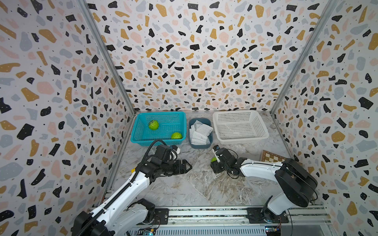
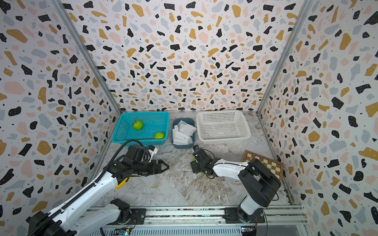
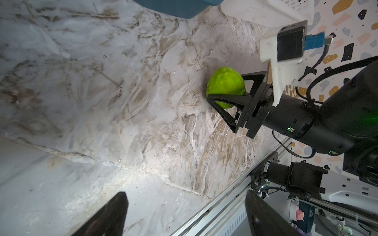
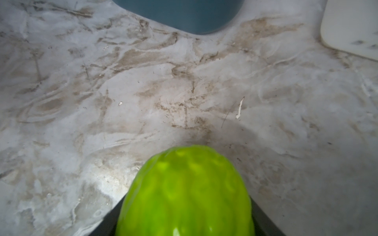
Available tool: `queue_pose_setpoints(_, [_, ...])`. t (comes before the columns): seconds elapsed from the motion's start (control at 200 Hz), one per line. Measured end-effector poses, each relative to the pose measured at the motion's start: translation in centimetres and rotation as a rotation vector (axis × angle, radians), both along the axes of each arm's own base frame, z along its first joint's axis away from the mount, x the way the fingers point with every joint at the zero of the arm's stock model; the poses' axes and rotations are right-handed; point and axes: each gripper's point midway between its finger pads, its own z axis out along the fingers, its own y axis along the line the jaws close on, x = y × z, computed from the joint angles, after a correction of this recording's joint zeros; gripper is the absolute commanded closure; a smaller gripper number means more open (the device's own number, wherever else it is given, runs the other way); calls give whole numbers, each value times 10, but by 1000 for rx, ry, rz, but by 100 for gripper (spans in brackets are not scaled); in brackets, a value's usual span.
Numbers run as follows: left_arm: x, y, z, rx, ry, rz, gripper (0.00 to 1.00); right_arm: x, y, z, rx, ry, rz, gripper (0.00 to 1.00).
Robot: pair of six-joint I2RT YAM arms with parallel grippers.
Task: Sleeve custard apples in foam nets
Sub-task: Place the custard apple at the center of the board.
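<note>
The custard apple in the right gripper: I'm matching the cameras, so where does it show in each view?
Both top views: custard apple, a green sliver mid-table.
Left wrist: right of centre, in the right gripper.
Right wrist: bottom centre, close up.
Shared landmark: dark blue tub nearby.

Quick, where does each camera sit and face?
Top views: high above the base, looking down on teal lattice basket, blue tub of white foam nets, white lattice basket; both arms show.
Left wrist: on left arm, facing the right gripper clamping a bumpy green custard apple; own fingertips show.
Right wrist: looks past that apple toward the tub; own fingers show.
Shared: both wrists see that apple.
</note>
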Motion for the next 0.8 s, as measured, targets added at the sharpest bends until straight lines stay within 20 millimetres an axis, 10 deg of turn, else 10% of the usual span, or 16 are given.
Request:
queue_pose_setpoints(0.27, [3, -1, -1, -2, 2, 6, 12, -2, -4, 1, 0, 0, -13, 8])
queue_pose_setpoints(0.801, [9, -2, -8, 4, 24, 36, 13, 6, -12, 75, 106, -122, -49, 15])
